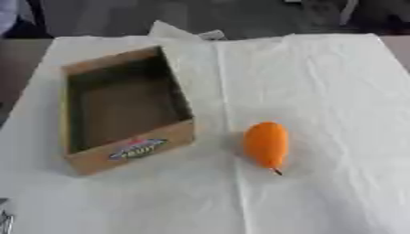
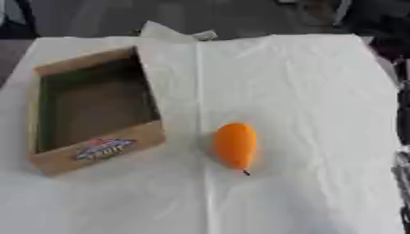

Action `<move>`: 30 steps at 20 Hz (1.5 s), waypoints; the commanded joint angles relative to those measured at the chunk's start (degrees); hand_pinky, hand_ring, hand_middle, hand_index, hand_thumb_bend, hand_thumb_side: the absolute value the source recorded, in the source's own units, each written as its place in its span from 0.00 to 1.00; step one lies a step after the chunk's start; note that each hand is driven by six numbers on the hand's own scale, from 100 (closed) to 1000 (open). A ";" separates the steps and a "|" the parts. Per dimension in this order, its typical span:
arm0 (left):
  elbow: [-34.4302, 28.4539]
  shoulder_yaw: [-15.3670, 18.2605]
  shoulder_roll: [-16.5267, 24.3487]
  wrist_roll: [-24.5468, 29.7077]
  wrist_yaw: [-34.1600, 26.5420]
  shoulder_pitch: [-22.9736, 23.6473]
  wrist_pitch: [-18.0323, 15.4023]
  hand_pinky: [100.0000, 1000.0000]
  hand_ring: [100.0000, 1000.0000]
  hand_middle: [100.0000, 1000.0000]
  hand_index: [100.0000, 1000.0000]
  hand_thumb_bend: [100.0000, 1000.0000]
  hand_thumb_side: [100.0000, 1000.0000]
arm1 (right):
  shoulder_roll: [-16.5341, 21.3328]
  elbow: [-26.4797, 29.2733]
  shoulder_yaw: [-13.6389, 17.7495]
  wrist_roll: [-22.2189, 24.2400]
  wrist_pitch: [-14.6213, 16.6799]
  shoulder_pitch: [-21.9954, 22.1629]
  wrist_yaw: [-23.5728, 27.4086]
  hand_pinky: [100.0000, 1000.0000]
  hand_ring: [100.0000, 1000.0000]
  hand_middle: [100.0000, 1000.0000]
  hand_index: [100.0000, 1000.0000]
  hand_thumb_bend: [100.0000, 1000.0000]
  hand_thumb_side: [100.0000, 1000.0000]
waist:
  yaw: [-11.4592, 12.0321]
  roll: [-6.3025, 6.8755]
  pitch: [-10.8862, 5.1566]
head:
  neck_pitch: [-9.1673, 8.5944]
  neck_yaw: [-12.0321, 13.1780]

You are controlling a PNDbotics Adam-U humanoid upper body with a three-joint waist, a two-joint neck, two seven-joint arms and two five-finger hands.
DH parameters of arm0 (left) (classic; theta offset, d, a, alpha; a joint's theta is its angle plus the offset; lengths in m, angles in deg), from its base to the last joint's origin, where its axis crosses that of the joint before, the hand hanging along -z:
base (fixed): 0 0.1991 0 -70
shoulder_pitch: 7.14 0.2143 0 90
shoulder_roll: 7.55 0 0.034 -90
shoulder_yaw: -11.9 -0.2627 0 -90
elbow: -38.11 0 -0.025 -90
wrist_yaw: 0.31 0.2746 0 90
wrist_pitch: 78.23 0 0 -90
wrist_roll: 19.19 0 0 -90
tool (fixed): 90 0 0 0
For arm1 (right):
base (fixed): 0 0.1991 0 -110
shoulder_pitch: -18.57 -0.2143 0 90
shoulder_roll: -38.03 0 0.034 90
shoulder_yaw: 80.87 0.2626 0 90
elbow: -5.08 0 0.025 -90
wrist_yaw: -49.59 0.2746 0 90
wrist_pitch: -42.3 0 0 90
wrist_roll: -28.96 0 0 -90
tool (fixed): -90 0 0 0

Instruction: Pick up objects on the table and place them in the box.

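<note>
One object left to move as far as I can see. Surface [image 1: 336,91] is covered in a creased white sheet. Cardboard box [image 1: 128,155] sits toward the left edge, open top, looks empty inside, label on its near wall, slightly rotated against the surface edges. Orange fruit [image 1: 266,143], pear-like shape, lies on the sheet just beside the box's near-right corner, not touching it, roughly mid-surface toward the near edge. Long axis runs near-to-far, close to parallel with the box's right wall; narrow stem end points at the near edge, rounder end toward the far edge

Hands: neither is clearly in frame, so can't tell released or clenched

Risks, my read: fruit is rounded and could roll sideways if nudged off-centre; grabbing across the narrow end may let it slip out; the loose sheet could bunch and drag the box; the box looks light, so clipping its wall on the drop could shove it
</note>
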 commanded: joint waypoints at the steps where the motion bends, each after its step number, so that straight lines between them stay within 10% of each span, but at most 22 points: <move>1: -0.96 0.22 0.58 -0.08 0.05 -0.21 -0.05 0.34 0.46 0.60 0.65 0.00 0.97 | 2.01 1.14 0.12 0.16 0.45 -0.42 0.11 0.84 0.80 0.58 0.87 0.00 0.87 | 0.11 0.08 -0.64 | 0.85 0.16; 11: -0.96 -0.65 0.34 0.77 0.35 0.22 0.07 0.34 0.46 0.60 0.64 0.00 0.98 | 12.47 1.14 -2.60 0.35 3.49 -4.07 -4.63 0.83 0.80 0.62 0.90 0.00 1.00 | 0.99 0.18 0.29 | 1.25 -0.55; 30: -0.96 -1.79 0.78 1.77 -0.37 0.74 0.22 0.34 0.46 0.59 0.64 0.00 0.98 | 35.65 1.07 -17.92 14.75 -4.93 -13.57 -26.06 0.82 0.80 0.68 0.90 0.00 0.97 | 2.54 -0.29 -0.41 | 0.52 -2.36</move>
